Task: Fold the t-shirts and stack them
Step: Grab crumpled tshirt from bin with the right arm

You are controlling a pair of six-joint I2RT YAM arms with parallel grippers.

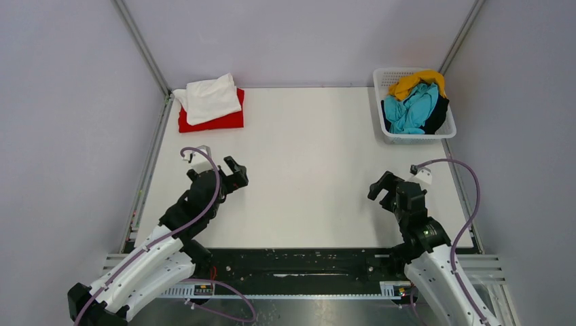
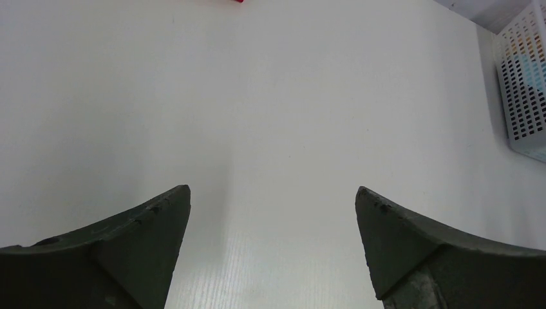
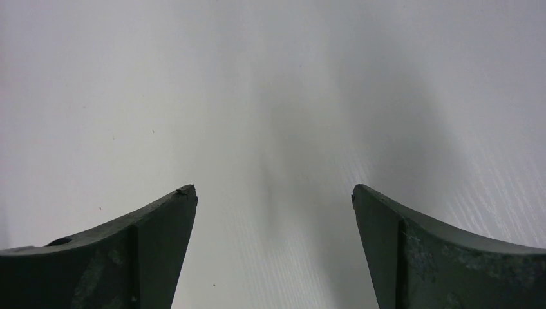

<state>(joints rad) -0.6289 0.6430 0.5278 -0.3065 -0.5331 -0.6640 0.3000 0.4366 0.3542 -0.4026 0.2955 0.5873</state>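
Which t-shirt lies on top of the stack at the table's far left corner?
The white t-shirt; it rests on the red t-shirt, while the yellow tee, turquoise tee and black tee sit crumpled in the basket.

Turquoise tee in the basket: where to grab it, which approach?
Probably pinch a raised fold mid-heap on the turquoise tee, coming straight down. It lies crumpled in the basket, whose walls block side entry; the mustard tee overlaps its far edge. The right gripper, open, is nearer.
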